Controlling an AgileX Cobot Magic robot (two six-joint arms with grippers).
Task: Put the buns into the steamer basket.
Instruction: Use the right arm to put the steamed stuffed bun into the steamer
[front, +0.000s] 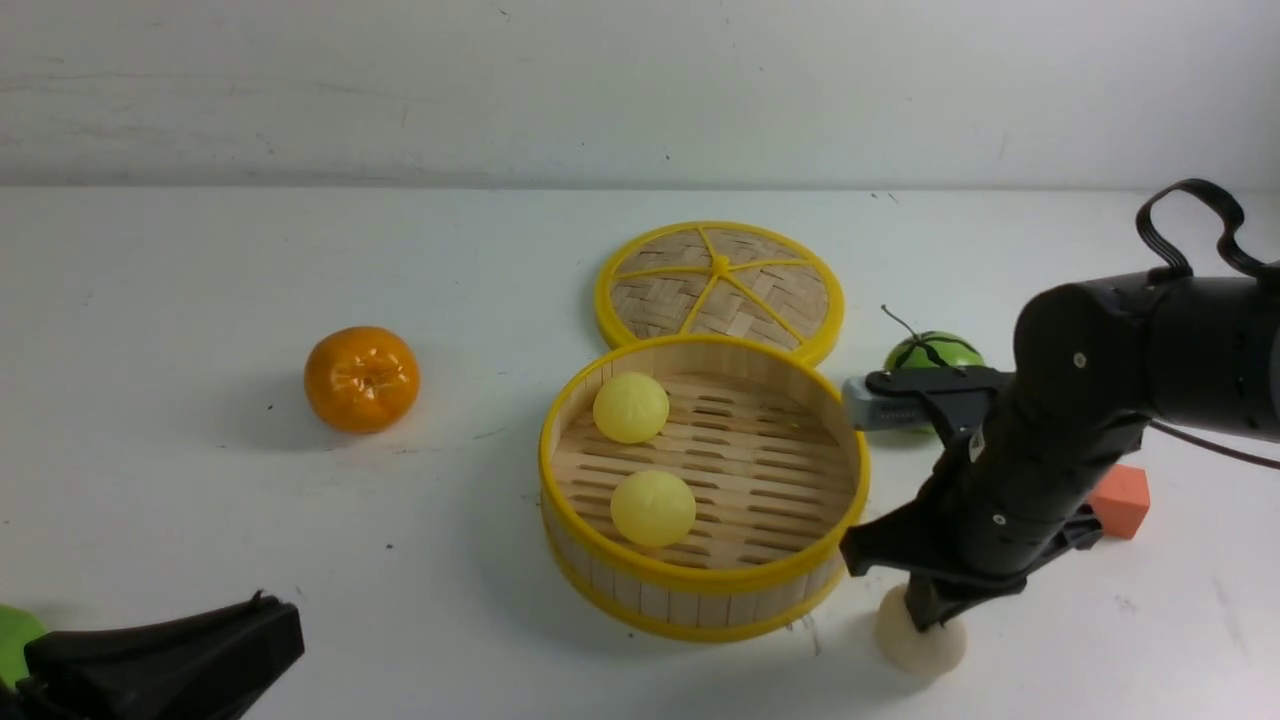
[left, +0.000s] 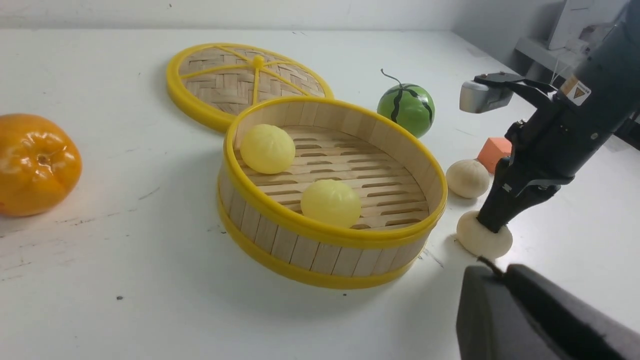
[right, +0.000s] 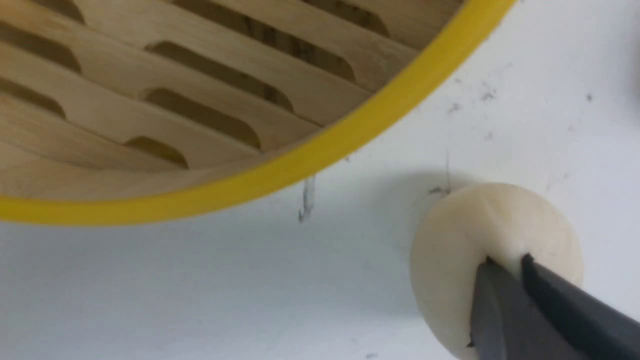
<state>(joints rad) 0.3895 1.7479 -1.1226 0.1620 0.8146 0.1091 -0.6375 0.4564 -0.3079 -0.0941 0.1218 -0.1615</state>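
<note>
- Only one label shows: a small warning-triangle sticker on the right arm, its print too small to read.
- The steamer basket stands upright at the centre of the front view, open side up. It is round, so it has no long axis.
- Inside it lie the back yellow bun and the front yellow bun.
- At the lower right, the right gripper points down, jaws pinched on the top of the cream bun, which sits on the bench just beside the basket.
- The second cream bun lies near the orange block.
- The left gripper fills the lower left corner. Its jaws are shut.
</note>
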